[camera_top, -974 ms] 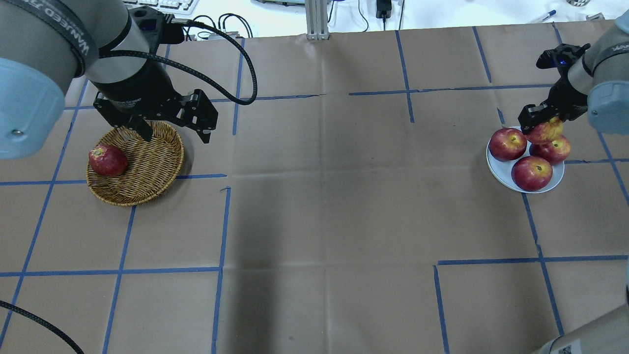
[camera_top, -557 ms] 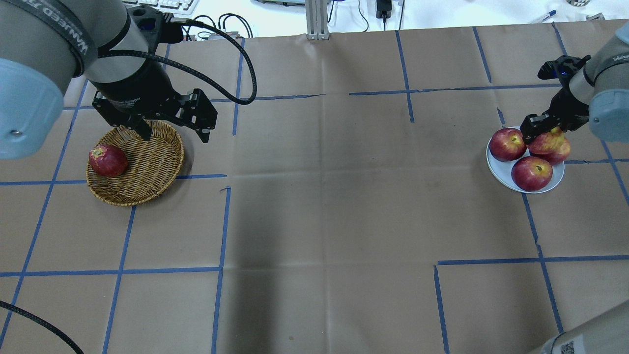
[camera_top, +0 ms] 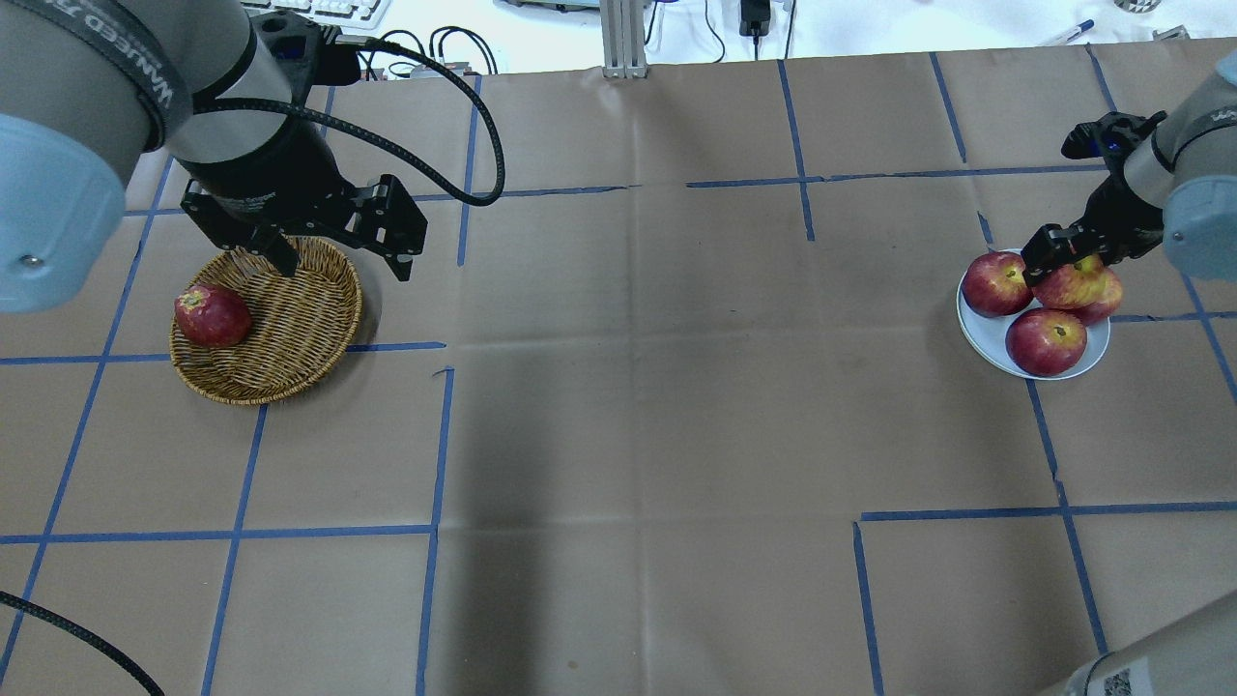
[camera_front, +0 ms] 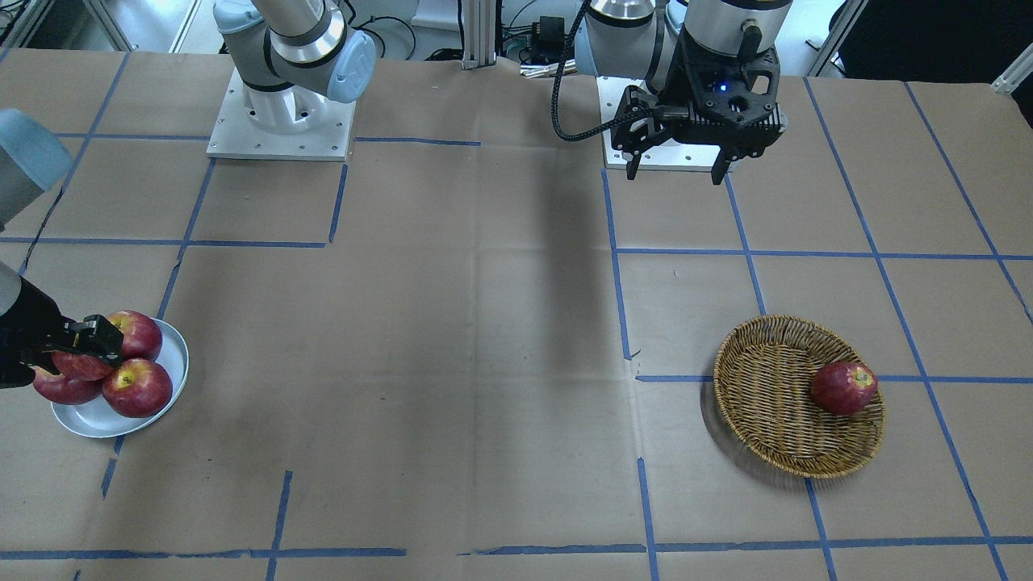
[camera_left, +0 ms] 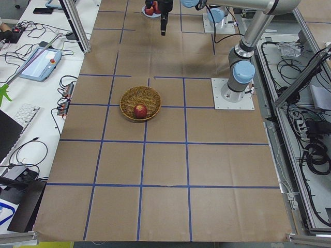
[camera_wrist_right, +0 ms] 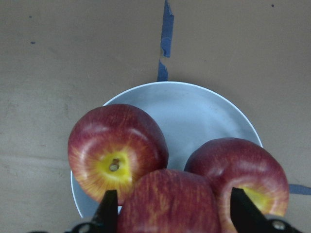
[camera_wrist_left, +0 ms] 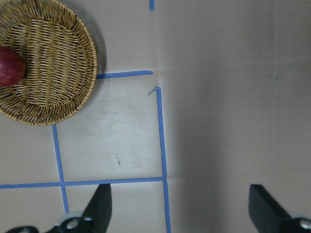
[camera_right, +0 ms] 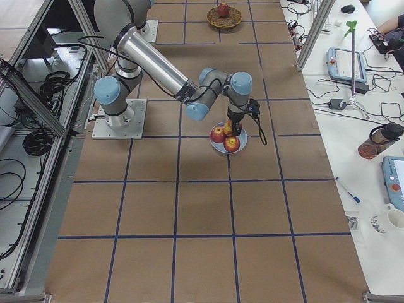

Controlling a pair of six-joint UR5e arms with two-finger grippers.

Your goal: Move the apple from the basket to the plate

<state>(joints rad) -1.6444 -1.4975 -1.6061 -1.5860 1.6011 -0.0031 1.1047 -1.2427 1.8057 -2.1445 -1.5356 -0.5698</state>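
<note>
My right gripper (camera_top: 1066,259) is letting go of the apple (camera_top: 1071,286), a lighter red streaked one. The apple is low over the pale plate (camera_top: 979,333), against the three darker apples lying there. In the right wrist view the apple (camera_wrist_right: 167,201) sits between my fingers, above the plate (camera_wrist_right: 194,109). In the front-facing view the gripper (camera_front: 77,349) is at the plate (camera_front: 89,420). The wicker basket (camera_top: 290,324) holds one dark red apple (camera_top: 212,315). My left gripper (camera_top: 343,253) is open and empty, high over the table beside the basket.
Three dark red apples lie on the plate, at the left (camera_top: 995,283), the front (camera_top: 1046,340) and the right (camera_top: 1104,296). Brown paper with blue tape lines covers the table between basket and plate. Cables and a keyboard lie beyond the far edge.
My right gripper has come down with the apple, from above the plate's apples to resting among them. The left arm has not moved.
</note>
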